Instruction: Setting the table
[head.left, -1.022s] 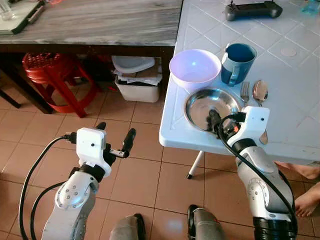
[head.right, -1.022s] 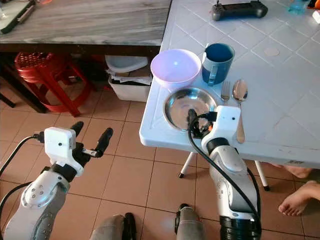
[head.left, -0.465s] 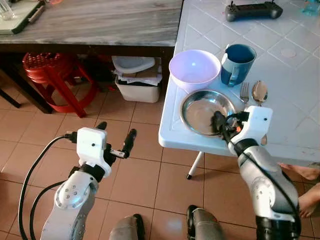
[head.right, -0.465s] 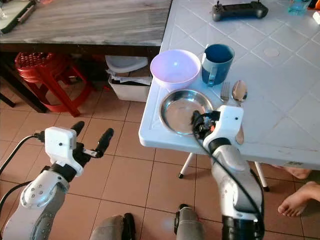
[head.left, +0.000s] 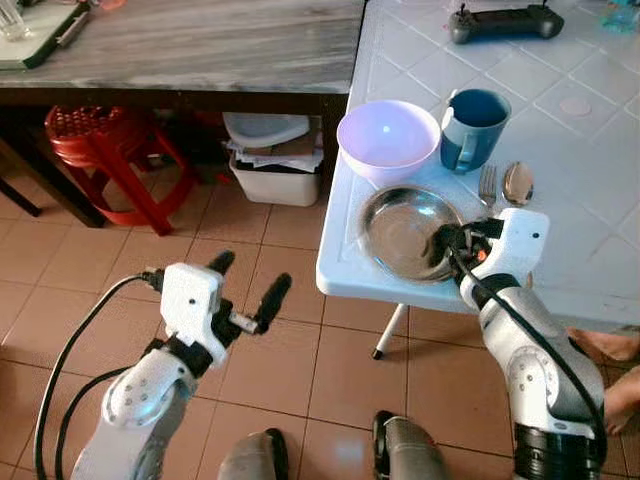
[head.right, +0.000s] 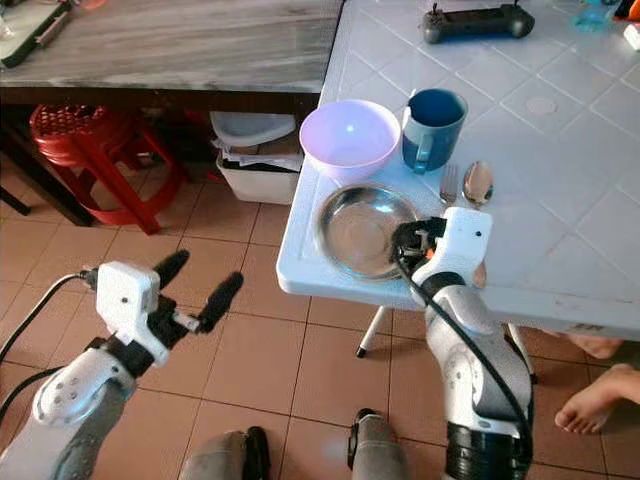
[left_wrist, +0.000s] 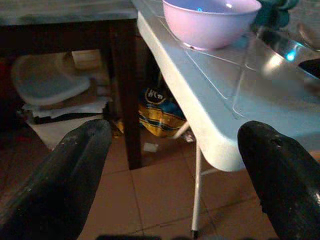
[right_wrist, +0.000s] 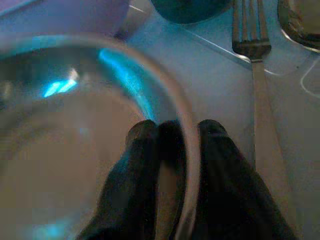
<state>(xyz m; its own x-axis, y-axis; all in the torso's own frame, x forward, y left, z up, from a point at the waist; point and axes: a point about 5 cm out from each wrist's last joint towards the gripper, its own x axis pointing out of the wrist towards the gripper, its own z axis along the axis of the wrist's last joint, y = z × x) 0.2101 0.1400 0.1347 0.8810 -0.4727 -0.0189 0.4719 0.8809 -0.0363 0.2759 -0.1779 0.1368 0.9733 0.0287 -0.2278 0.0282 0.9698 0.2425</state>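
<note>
A round steel plate (head.left: 400, 228) lies near the white table's (head.left: 590, 240) front edge, its rim just inside it. My right gripper (head.left: 446, 241) is shut on the plate's right rim; the right wrist view has the rim (right_wrist: 186, 125) pinched between both black fingers (right_wrist: 136, 165). Behind the plate stand a pink bowl (head.left: 388, 138) and a blue mug (head.left: 473, 126). A fork (head.left: 489, 185) and spoon (head.left: 517, 182) lie to the plate's right. My left gripper (head.left: 247, 287) hangs open over the floor, left of the table.
A black controller (head.left: 503, 21) rests at the table's far side. A wooden-topped table (head.left: 200, 45) stands to the left, with a red stool (head.left: 95, 135) and a white bin (head.left: 270, 160) under it. A person's bare feet (head.left: 600, 345) are at the lower right.
My right gripper has closed on the plate's rim, and the plate has slid slightly left toward the table edge. The left gripper has drifted a little rightward.
</note>
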